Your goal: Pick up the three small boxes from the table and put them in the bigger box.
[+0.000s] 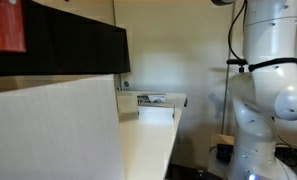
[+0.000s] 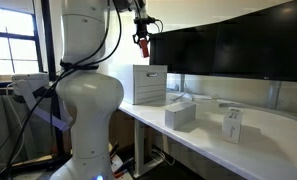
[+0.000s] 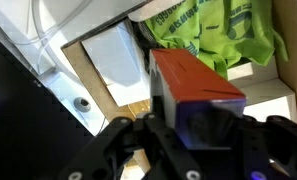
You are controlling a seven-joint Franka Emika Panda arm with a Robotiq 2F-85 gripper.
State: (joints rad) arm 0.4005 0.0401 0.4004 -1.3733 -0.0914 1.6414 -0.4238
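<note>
We see our hand (image 2: 141,44) clamped shut on the orange-red box (image 3: 193,90), high beside dark screens (image 2: 228,45) above the white tabletop (image 2: 218,145), with a window (image 2: 8,45) nearby.

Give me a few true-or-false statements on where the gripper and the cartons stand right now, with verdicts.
1. The gripper is shut on the orange-red carton. True.
2. Both white cartons already lie in the bigger box. False: the white cartons sit on the table, outside the bigger box.
3. The gripper hangs above the bigger box. True: the wrist view looks down past the held carton into the box.
4. The bigger box is empty inside. False: the wrist view shows a crumpled green item in it.
</note>
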